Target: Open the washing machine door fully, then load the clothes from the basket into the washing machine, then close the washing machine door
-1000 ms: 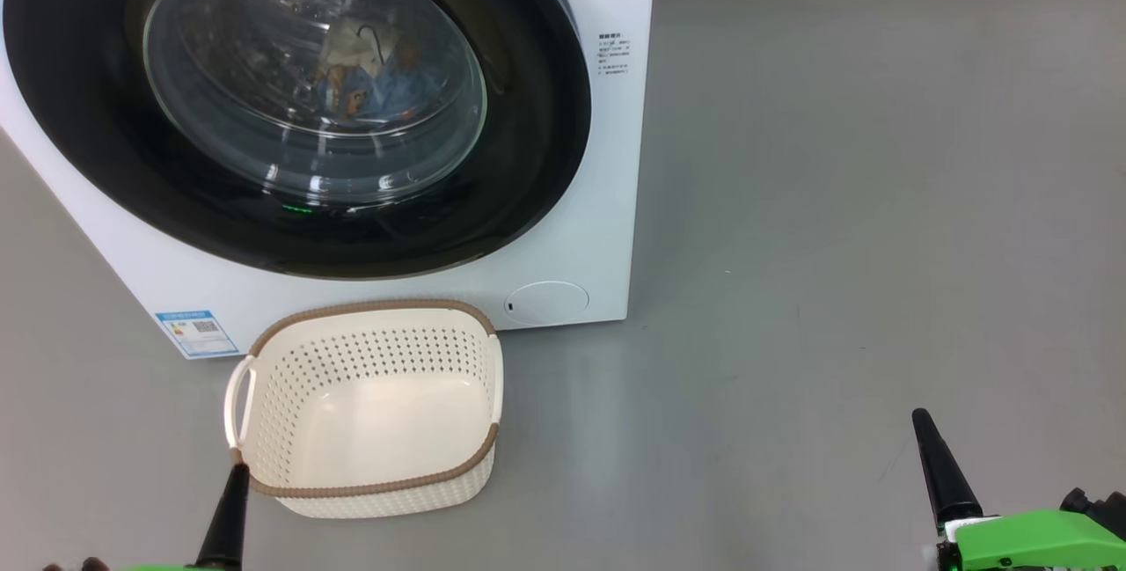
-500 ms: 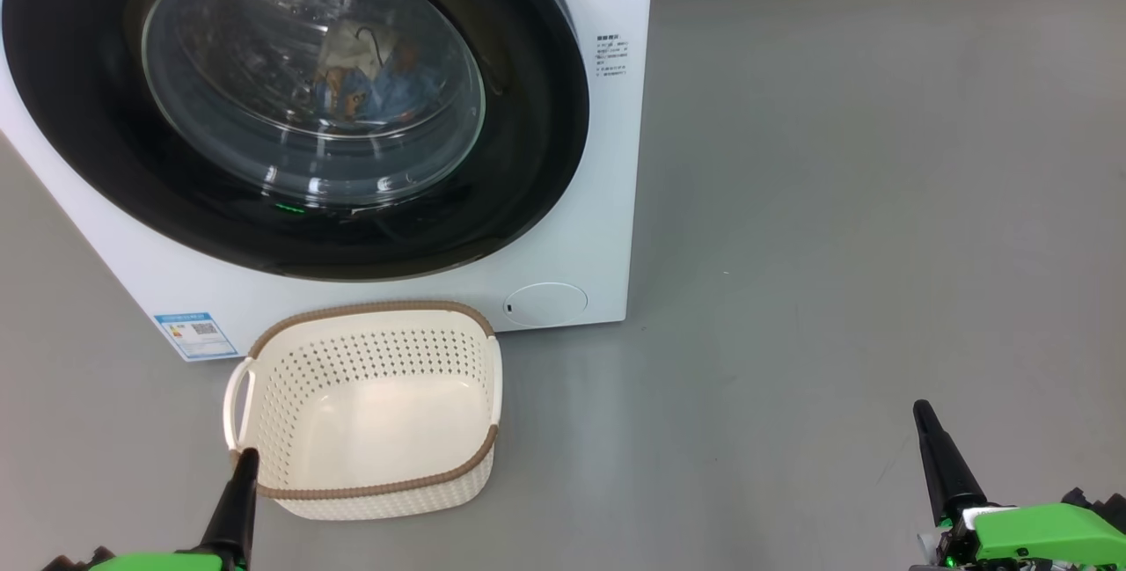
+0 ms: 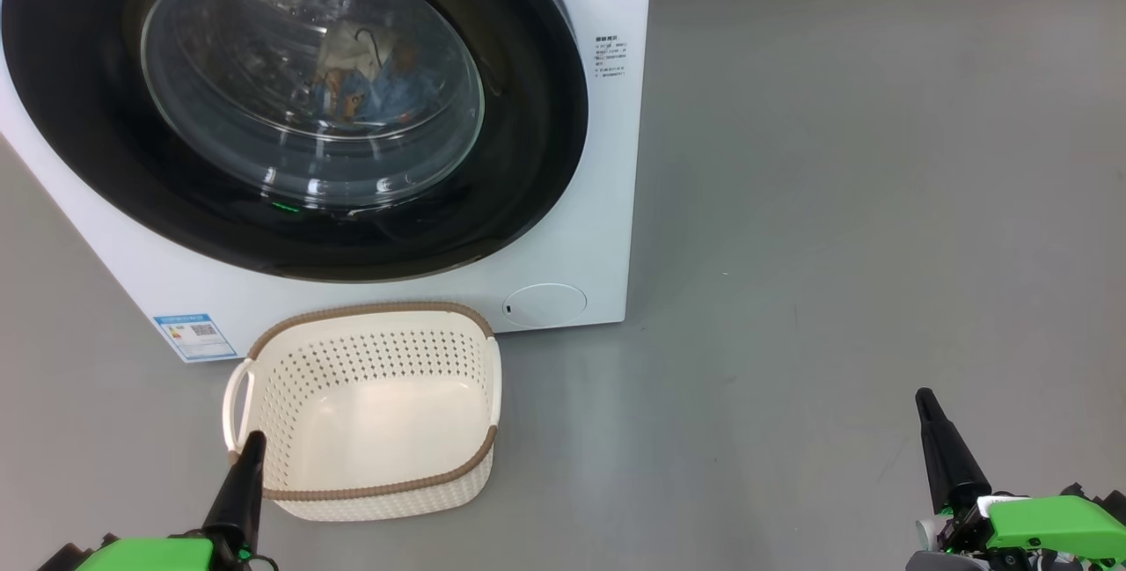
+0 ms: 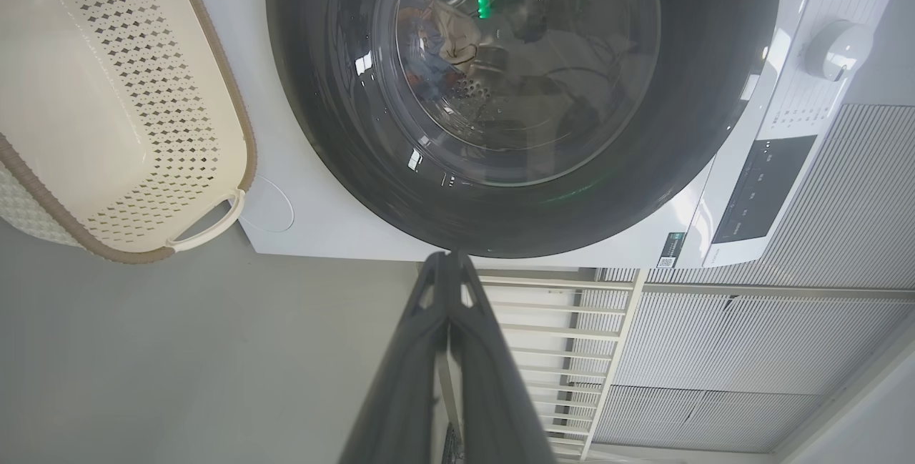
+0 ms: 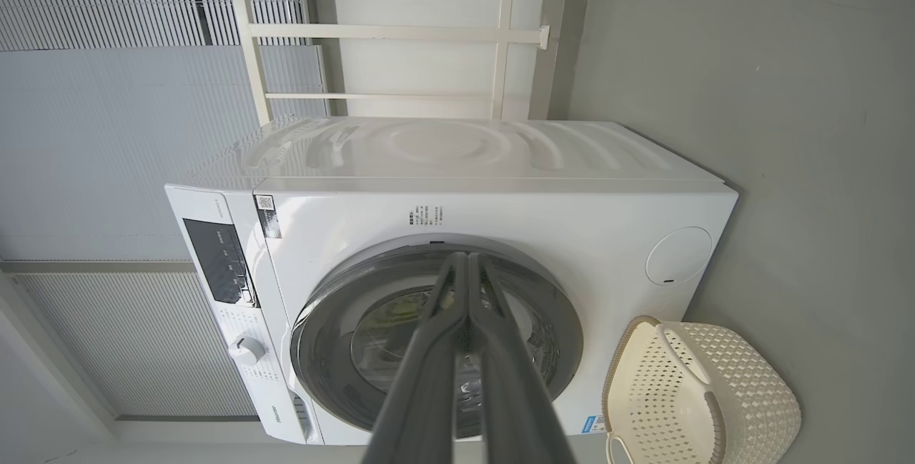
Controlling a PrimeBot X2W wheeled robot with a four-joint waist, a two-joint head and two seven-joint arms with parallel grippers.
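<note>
- Head view: the door (image 3: 537,166) is seen shut against the machine (image 3: 616,201), with its glass facing the robot. As it is round, no long axis can be given.
- The clothes (image 3: 369,83) are seen through the glass, heaped in the drum.
- The basket (image 3: 374,308) is set on the floor (image 3: 836,201) just in front of the machine. It is empty and mouth up, its long axis is laid along the machine's front, and a white handle is seen at its left end.
- The left gripper (image 3: 255,441) is raised at lower left, jaws pressed together and nothing held. Its tip is overlapped with the basket's near rim; contact cannot be judged here.
- The right gripper (image 3: 924,397) is likewise closed and empty, well apart from everything.
- Left wrist view: the left fingers (image 4: 407,378) are seen closed to one point and aimed at the door's rim (image 4: 322,128), apart from it. The basket (image 4: 239,121) is seen off to one side and is not touched.
- Right wrist view: the right fingers (image 5: 429,378) are pinched together and pointed at the door (image 5: 322,321) from well back. The door appears flush with the front panel.
- All three steps are judged done, so only a check and a retreat are left.
- This is best done by confirming the latch from the flush rim. The arms are to be drawn back low and slowly, and the left tip kept off the basket so that it is not knocked.
</note>
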